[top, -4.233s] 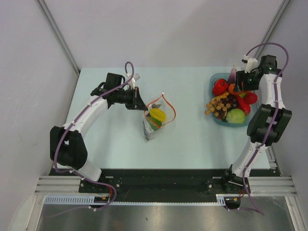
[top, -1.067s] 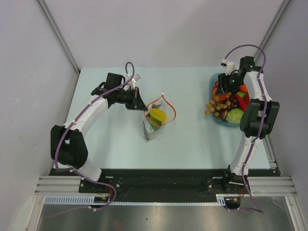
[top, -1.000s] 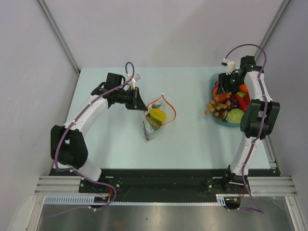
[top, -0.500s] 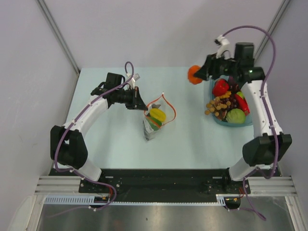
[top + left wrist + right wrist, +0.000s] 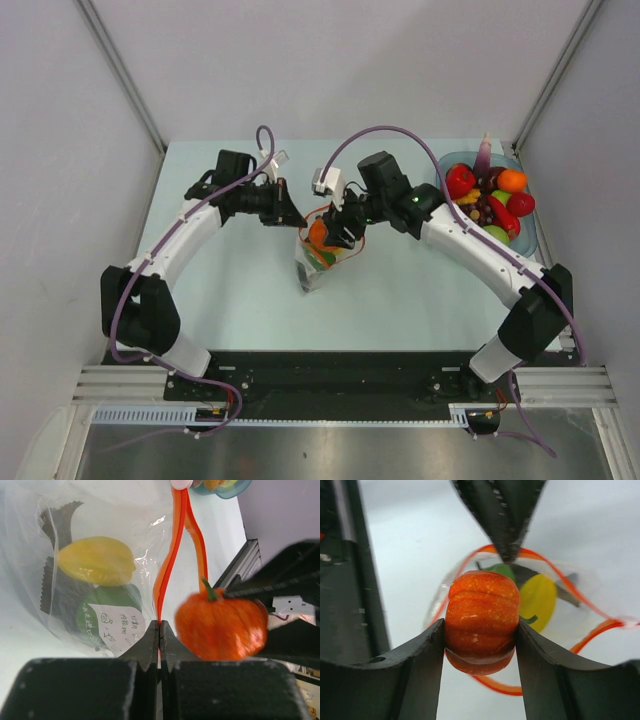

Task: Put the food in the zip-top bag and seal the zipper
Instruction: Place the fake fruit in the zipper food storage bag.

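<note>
Both pincers are clamping: left gripper is pinching the zipper, right gripper is squeezing an orange pumpkin mid-frame above the zip-top bag; its white label is showing illegible writing.

You've got a glossy orange pumpkin just above the clear zip-top bag mouth, zipper unsealed & gaping, yellow fruit + green veg inside, other food piled far rt.

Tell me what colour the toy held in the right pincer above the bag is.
The toy is glossy orange, ribbed; clearest in the right wrist view.
</note>
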Action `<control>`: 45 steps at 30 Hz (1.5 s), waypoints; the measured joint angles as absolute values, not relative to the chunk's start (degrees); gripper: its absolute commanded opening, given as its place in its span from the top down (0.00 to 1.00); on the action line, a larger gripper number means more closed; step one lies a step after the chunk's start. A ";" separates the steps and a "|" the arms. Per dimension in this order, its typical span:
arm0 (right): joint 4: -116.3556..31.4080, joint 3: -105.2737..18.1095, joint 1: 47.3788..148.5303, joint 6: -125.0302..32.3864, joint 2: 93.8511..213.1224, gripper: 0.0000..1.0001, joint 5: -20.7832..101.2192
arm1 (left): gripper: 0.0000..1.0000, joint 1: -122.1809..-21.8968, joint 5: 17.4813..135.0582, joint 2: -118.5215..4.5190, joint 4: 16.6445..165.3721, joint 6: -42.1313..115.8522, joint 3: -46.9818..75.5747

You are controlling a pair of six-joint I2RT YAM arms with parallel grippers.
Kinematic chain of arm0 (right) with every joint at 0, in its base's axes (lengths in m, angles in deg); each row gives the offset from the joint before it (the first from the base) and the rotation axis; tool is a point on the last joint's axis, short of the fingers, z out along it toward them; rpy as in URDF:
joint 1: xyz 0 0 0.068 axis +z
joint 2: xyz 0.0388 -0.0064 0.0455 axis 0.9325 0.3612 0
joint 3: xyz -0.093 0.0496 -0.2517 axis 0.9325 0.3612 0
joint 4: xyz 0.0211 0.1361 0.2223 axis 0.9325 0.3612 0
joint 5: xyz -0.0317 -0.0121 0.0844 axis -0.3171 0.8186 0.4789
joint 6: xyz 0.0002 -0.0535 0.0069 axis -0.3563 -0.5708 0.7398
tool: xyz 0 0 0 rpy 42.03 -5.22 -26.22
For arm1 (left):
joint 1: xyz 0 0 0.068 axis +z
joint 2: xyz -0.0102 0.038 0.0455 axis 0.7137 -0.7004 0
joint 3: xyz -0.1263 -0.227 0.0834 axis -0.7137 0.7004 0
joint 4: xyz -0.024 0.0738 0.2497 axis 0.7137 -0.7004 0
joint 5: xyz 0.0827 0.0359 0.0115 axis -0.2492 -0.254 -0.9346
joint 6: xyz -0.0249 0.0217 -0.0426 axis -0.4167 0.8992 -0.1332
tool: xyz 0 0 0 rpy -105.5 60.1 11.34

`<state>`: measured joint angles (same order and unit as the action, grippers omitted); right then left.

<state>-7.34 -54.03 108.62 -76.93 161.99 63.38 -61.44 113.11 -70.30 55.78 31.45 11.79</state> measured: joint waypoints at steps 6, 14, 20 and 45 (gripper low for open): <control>-10.36 -53.86 108.36 -83.07 166.82 1.00 56.94 | 1.00 -61.35 114.20 -70.06 56.52 31.29 11.90; -19.63 -50.58 109.62 -85.32 170.99 0.49 45.26 | 1.00 -60.76 116.74 -70.06 57.66 30.09 13.10; -24.17 -48.11 110.52 -84.86 170.55 0.14 43.56 | 1.00 -59.67 117.96 -70.06 58.43 29.17 13.52; -9.68 -46.78 90.04 -57.06 173.20 0.38 68.26 | 1.00 -58.40 119.27 -69.47 59.23 29.04 16.05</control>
